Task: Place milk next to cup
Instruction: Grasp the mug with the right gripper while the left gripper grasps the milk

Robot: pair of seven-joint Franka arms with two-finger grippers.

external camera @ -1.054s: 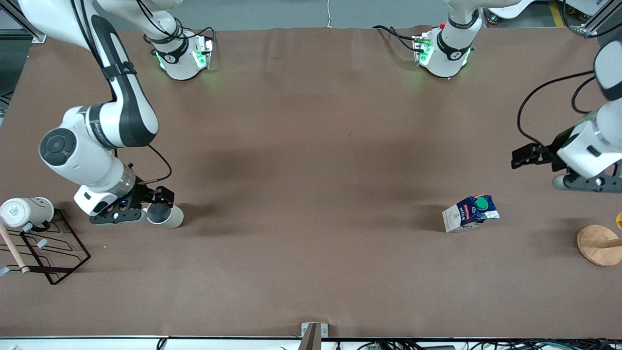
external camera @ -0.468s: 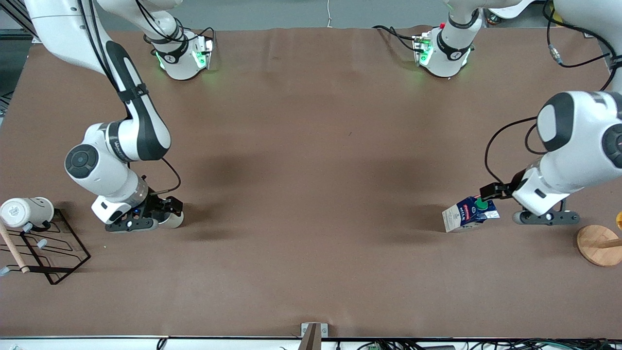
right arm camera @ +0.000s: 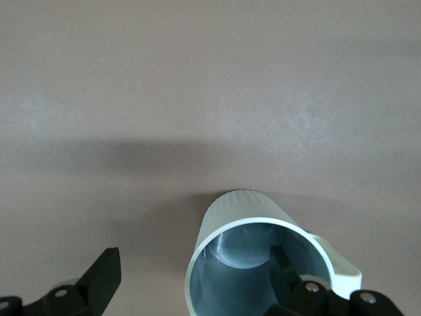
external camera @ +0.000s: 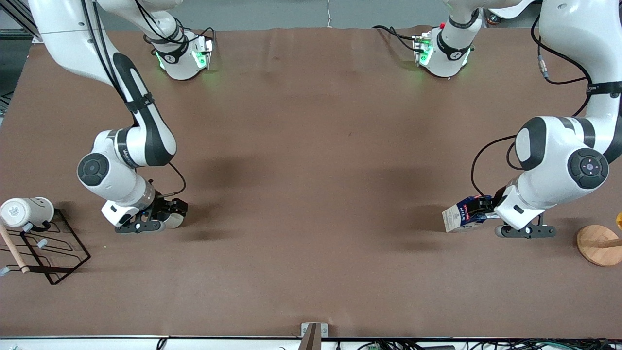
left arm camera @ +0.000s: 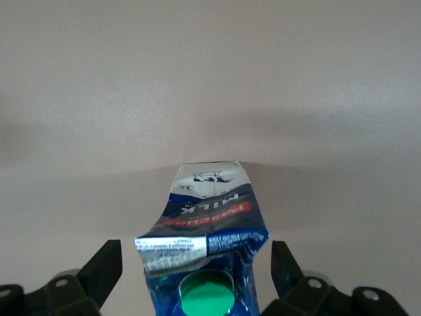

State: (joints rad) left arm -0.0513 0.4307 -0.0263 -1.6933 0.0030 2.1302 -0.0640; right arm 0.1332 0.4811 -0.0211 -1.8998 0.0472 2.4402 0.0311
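- A white mug (external camera: 26, 212) lies on a black rack (external camera: 53, 250); a wooden disc (external camera: 598, 244) sits near the milk (external camera: 461, 216).
- The left gripper (left arm camera: 197, 273) has wide jaws around the milk.
- The right gripper (right arm camera: 197, 280) has wide jaws, one finger inside the cup (right arm camera: 253, 260).

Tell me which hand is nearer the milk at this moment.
Left. The left hand is open around the milk, a finger on either side of it. The right hand is at the cup, toward the right arm's end of the table.
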